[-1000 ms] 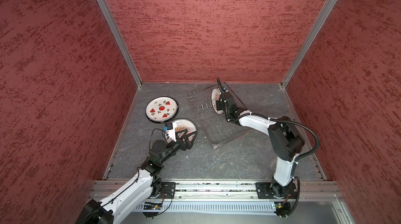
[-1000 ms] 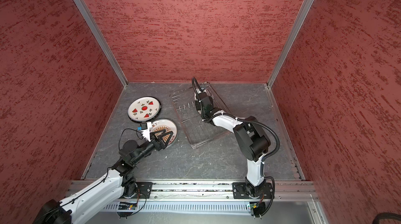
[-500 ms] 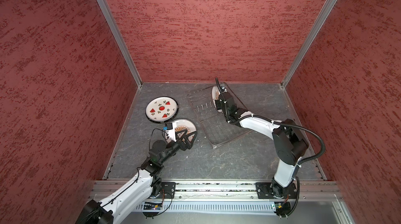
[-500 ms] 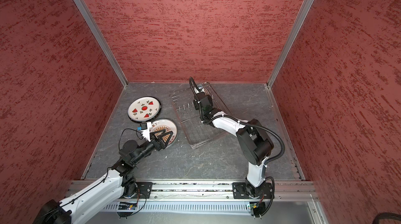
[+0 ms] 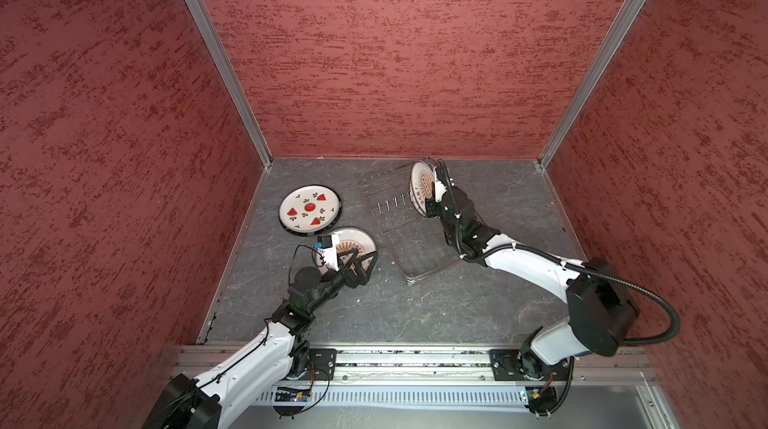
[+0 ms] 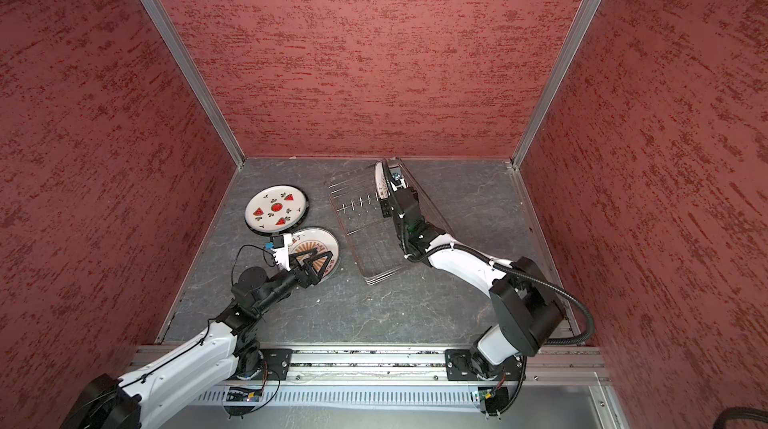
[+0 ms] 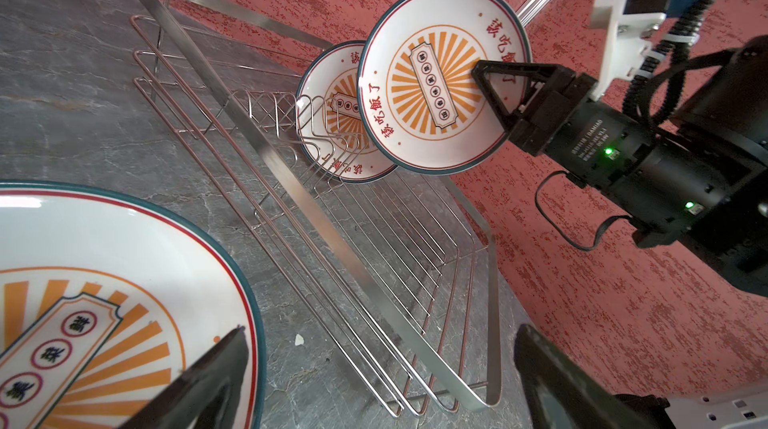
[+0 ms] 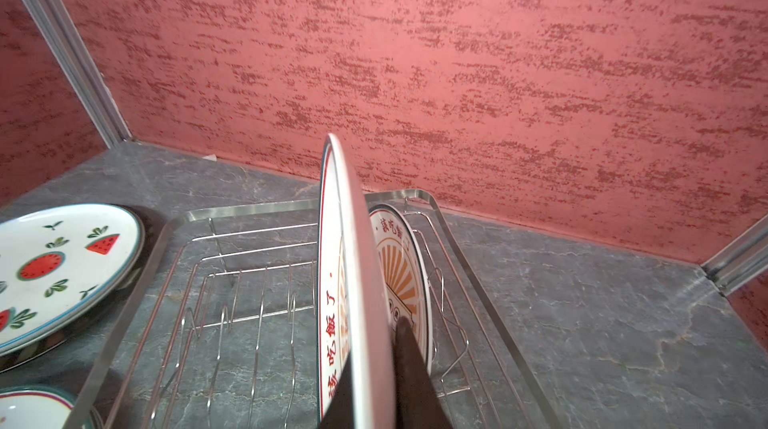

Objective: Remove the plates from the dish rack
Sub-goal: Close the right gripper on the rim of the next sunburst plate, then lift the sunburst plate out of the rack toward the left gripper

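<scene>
My right gripper (image 8: 374, 373) is shut on the rim of an upright orange sunburst plate (image 7: 419, 86), held over the far end of the wire dish rack (image 5: 411, 248). In both top views this plate (image 5: 423, 181) (image 6: 379, 181) stands edge-up. A second sunburst plate (image 7: 328, 115) (image 8: 399, 264) still stands in the rack's prongs just behind it. My left gripper (image 5: 365, 254) (image 7: 380, 331) hangs open over a third sunburst plate (image 5: 353, 240) lying flat on the floor left of the rack. A watermelon plate (image 5: 309, 208) (image 8: 62, 269) lies flat farther left.
The watermelon plate rests on top of a dark-rimmed plate (image 5: 291, 229). Red textured walls close in on three sides, and the back wall is close behind the rack (image 8: 249, 210). Grey stone floor (image 5: 498, 206) stretches to the right of the rack.
My right gripper has risen and moved away from the back wall with the sunburst plate in it. The left arm and the flat plates have not moved.
</scene>
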`<state>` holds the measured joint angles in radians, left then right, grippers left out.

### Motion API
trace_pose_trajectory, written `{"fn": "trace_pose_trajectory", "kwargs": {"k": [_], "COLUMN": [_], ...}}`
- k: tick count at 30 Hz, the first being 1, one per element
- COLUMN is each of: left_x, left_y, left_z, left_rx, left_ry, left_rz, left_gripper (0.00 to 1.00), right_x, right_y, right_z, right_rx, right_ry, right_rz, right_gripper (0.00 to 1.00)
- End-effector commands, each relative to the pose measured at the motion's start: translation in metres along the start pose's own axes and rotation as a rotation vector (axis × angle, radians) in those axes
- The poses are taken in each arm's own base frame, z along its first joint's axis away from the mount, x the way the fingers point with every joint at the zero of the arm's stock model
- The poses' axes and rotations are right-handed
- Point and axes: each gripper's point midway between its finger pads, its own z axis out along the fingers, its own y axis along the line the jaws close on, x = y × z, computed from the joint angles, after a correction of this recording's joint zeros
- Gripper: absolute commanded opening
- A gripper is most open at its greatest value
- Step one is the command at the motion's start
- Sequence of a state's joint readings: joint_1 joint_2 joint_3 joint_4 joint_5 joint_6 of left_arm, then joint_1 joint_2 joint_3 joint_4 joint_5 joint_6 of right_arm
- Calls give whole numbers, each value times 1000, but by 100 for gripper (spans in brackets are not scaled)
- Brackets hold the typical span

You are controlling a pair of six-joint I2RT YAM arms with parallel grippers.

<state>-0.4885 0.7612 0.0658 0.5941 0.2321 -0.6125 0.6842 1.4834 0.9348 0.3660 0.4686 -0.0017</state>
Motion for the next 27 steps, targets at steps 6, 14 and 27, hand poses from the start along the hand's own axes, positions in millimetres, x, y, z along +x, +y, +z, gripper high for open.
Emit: {"fn": "trace_pose_trajectory", "kwargs": {"k": [6,14,27], "left_x": [-8,-10,-2], "left_y": [-16,-28,-86], "left_z": [4,-4,-15], "left_rx": [71,130,376], "left_ry": [-28,-49,-35], "left_rz": [14,32,174], "left_gripper": [99,99,99], "right_x": [-36,-29,-18], "right_y": [11,7,28], "right_z": [-39,-69,-159], "right_rx": [-258,-512,-925], "right_ry": [-173,-207,-309], "right_rz": [190,375,546], "right_gripper": [8,8,8]}}
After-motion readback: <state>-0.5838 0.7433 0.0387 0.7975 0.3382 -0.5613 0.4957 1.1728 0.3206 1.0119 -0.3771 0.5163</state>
